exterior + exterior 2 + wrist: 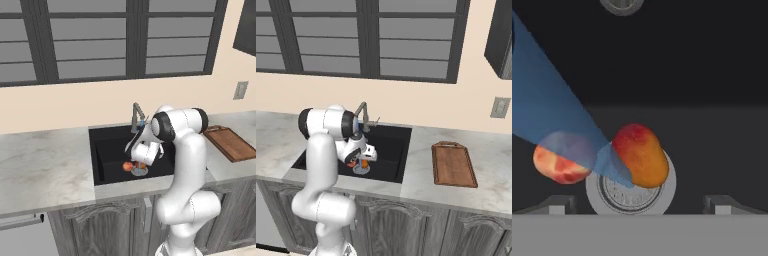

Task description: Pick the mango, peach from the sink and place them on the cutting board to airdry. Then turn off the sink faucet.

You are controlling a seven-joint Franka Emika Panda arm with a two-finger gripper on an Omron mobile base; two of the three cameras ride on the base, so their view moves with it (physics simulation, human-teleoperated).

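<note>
Two fruits in sink (pixel 107 150): one mango (pixel 643 155) lying over steel drain (pixel 619 192), one peach (pixel 561 160) just beside it, apart. One faucet (pixel 136 116), blue water cone (pixel 557 130) veiling part of peach. One cutting board (pixel 453 164) bare on desk (pixel 40 165), well apart. Tool (pixel 639 204) above fruits, fingers (pixel 559 204) spread wide, holding nothing; in base views wrist hides tool.

The white arm rises from its base, bends at the elbow and folds forward and down, wrist pitched steeply, carrying the gripper (pixel 640 202) low with its two dark fingertips (pixel 559 204) spread wide apart, holding nothing.
</note>
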